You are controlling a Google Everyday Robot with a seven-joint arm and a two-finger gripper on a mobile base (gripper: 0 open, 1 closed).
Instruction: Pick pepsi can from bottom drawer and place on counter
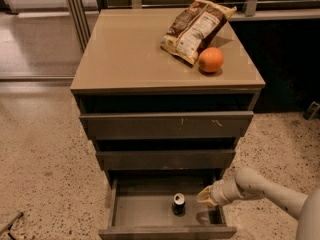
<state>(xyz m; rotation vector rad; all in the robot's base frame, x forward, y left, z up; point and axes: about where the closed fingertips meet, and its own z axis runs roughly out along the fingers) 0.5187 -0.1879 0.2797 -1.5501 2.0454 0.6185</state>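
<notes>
The pepsi can stands upright near the middle of the open bottom drawer, its silver top facing up. The drawer is pulled out below two upper drawers. My gripper reaches in from the right at the end of a white arm, just over the drawer's right side, a short way right of the can and not touching it. The tan counter tops the cabinet.
A brown-and-white snack bag and an orange lie on the counter's right back part. The two upper drawers stick out slightly. Speckled floor surrounds the cabinet. A dark cabinet stands at the right.
</notes>
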